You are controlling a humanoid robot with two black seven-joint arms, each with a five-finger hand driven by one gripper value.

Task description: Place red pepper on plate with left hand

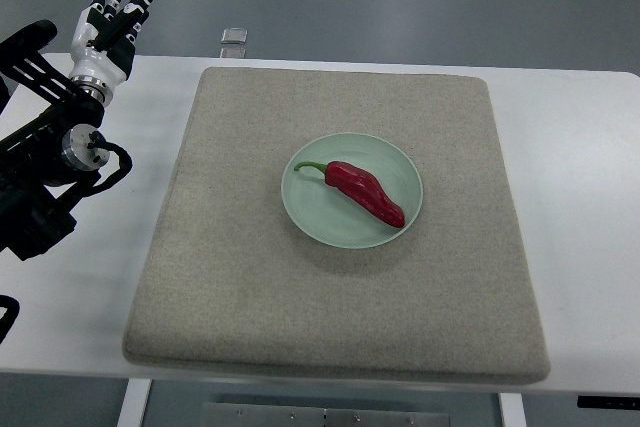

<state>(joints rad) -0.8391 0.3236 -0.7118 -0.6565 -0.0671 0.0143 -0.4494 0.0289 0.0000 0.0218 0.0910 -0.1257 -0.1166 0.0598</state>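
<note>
A red pepper [365,193] with a green stem lies across the pale green plate [311,212], stem pointing left. The plate sits near the middle of a grey mat [230,277]. My left hand [117,19] is raised at the far left corner of the table, well away from the plate, its fingers spread and holding nothing. Its dark arm [45,167] comes in along the left edge. The right arm does not show.
The mat covers most of the white table [580,197]. A small clear clip-like part [234,38] sits at the table's far edge. Grey floor lies beyond the table.
</note>
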